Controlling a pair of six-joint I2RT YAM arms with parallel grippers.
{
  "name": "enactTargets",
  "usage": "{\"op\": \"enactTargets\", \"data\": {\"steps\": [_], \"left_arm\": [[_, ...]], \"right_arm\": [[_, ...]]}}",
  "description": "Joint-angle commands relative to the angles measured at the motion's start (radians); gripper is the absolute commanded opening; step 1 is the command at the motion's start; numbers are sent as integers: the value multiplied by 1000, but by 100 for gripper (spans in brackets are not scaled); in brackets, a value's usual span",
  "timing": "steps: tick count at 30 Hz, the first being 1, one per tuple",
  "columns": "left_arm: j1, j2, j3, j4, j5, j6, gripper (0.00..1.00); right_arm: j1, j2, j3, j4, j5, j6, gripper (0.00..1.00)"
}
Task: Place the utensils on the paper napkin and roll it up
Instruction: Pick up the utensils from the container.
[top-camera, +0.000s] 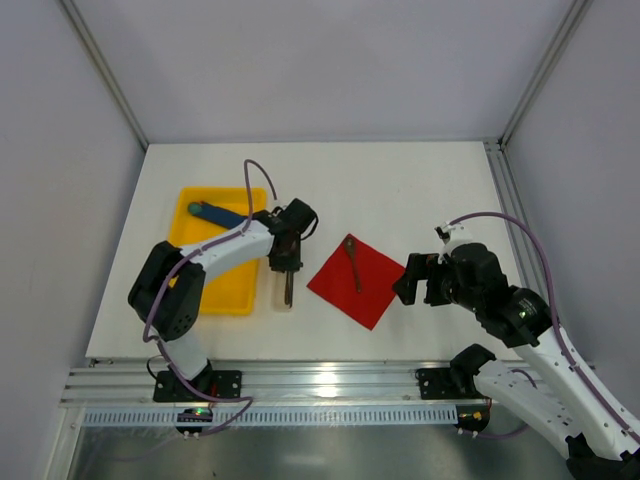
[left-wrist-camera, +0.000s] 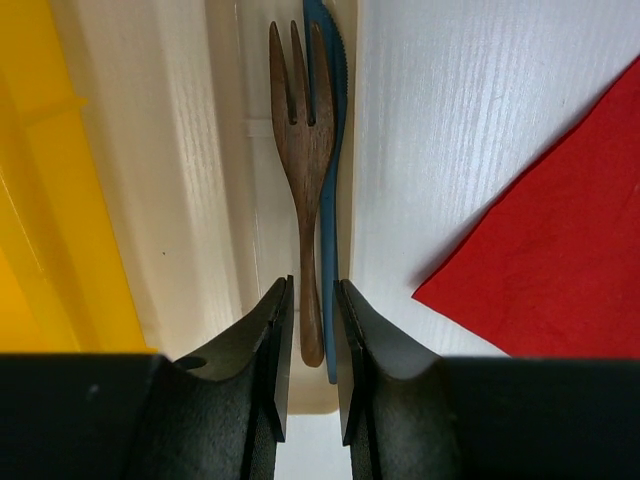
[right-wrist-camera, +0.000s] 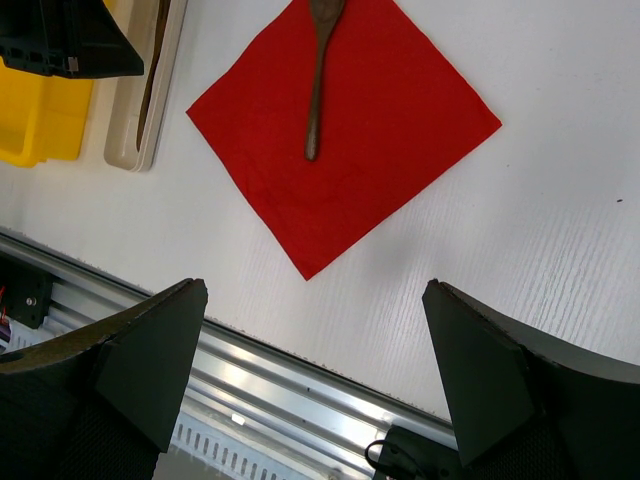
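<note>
The red paper napkin (top-camera: 357, 280) lies flat on the table, also seen in the left wrist view (left-wrist-camera: 560, 250) and the right wrist view (right-wrist-camera: 340, 120). A wooden spoon (top-camera: 354, 262) (right-wrist-camera: 317, 90) lies on it. A wooden fork (left-wrist-camera: 305, 150) (top-camera: 288, 288) and a slim blue knife (left-wrist-camera: 330, 130) lie side by side in a narrow beige tray (left-wrist-camera: 250, 200). My left gripper (left-wrist-camera: 311, 300) (top-camera: 287, 266) stands over that tray, its jaws slightly open above both handle ends. My right gripper (right-wrist-camera: 315, 290) (top-camera: 415, 280) is wide open and empty, just right of the napkin.
A yellow tray (top-camera: 200, 300) (left-wrist-camera: 40, 200) (right-wrist-camera: 35, 130) sits left of the beige tray and holds a blue stick with a teal end (top-camera: 215, 212). A metal rail (right-wrist-camera: 300, 390) runs along the table's near edge.
</note>
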Motion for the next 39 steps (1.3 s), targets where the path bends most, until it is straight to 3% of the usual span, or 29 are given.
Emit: {"op": "enactTargets", "data": {"steps": [1,29,35,39], "left_arm": [[7,-34,22,-20,-29,20,27],[24,95,-16,53,5,18,22],[24,83,-21,47,-9,20,15],[24,65,-7,29,-41,38,5]], "right_arm": [[5,1,12,26,8,-10,100],[5,-22,21,16,10,-15,100],[2,-17,20,17,8,-13,100],[4,-16,17,17,7,-13,100]]}}
